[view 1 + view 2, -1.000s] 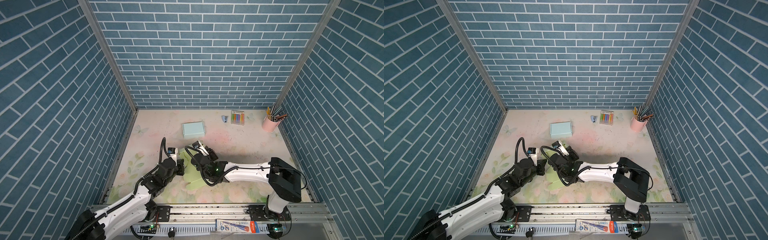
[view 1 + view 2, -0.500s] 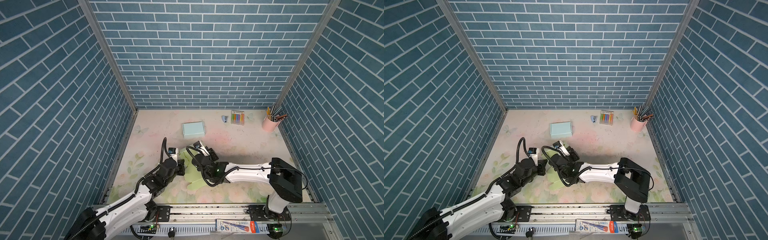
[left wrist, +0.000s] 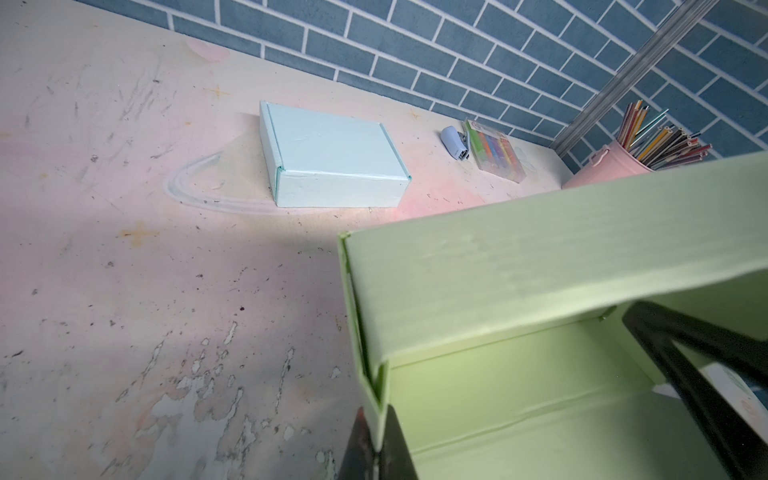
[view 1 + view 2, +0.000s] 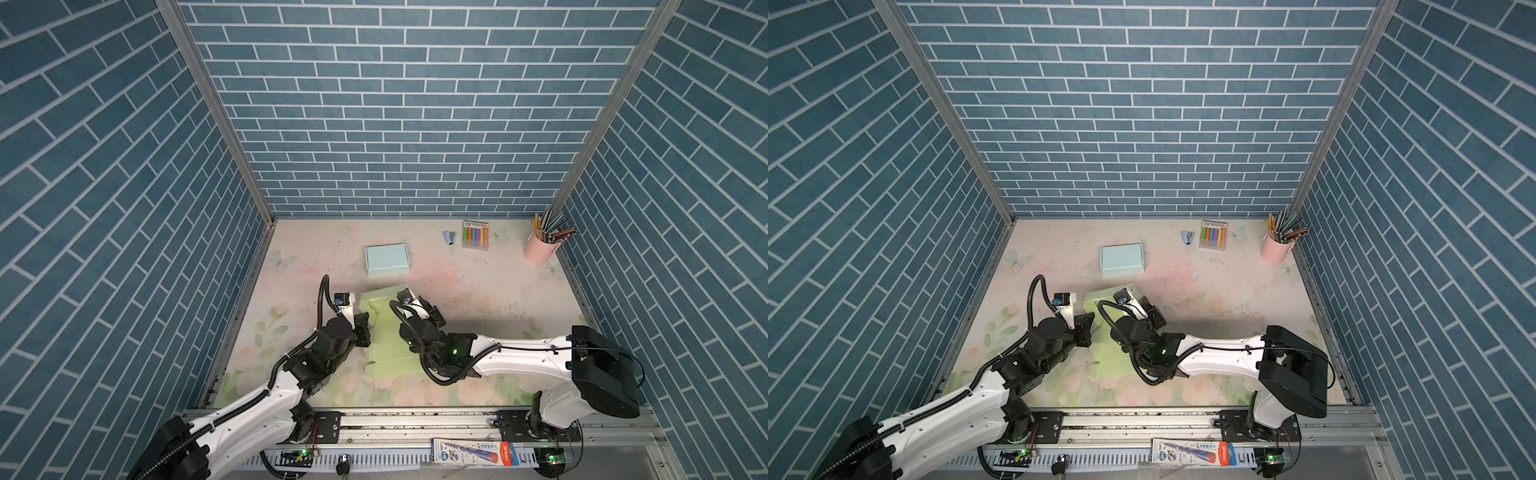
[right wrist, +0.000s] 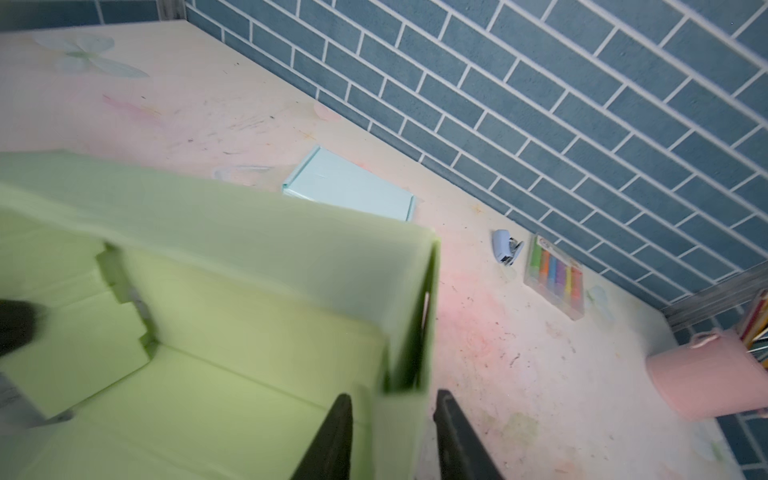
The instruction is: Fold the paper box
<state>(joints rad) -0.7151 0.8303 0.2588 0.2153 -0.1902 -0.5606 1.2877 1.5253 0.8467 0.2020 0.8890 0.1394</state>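
Note:
The pale green paper box (image 4: 386,332) (image 4: 1108,353) lies half folded between both arms, its far wall (image 3: 498,270) upright and the near panel flat on the table. My left gripper (image 4: 365,328) (image 3: 376,415) is shut on the box's left side wall, pinching its top edge. My right gripper (image 4: 432,316) (image 5: 392,399) straddles the right side wall (image 5: 409,316) with its jaws apart, a black finger on either side. The right wrist view is blurred only close up. The box's floor (image 5: 208,395) is bare.
A closed light blue box (image 4: 386,259) (image 3: 332,153) sits behind the green one. At the back right are a small stapler (image 4: 449,237), a marker pack (image 4: 475,235) and a pink cup of pencils (image 4: 540,249). Brick walls close in three sides.
My right gripper's jaws have parted around the right side wall. The left gripper keeps its pinch, and its arm has hardly moved; the right arm has shifted to the right.

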